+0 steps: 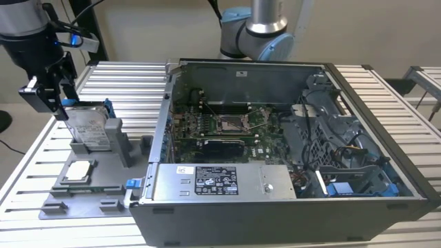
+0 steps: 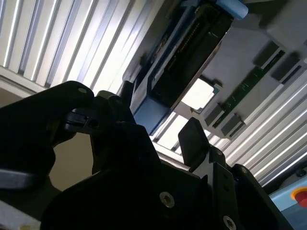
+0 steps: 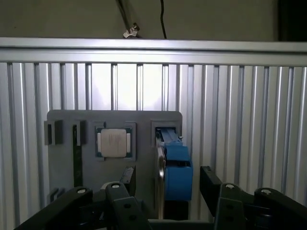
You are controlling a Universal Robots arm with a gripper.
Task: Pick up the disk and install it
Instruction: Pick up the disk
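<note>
The hand is open and hangs over the grey fixture plate, which lies on the slatted surface; the disk stands on edge in the plate's raised slot, its blue bracket uppermost, not yet lifted; in the first wrist view the fingers sit one on each side of the disk, with a gap between each of them and the drive, so nothing is gripped; the small square chip lies in its own pocket on the plate, just beside the slot; the open computer case stands next to the plate

The step in hand looks like the grasp itself; to do it well, I would centre the hand across the slot so both pads meet the flat faces together, or the first one to touch will tip the disk against the slot wall; the pads should reach low enough to bear on the metal body, not only on the plastic bracket; the closing should be even, and any pull should run straight along the slot so the disk does not jam
</note>
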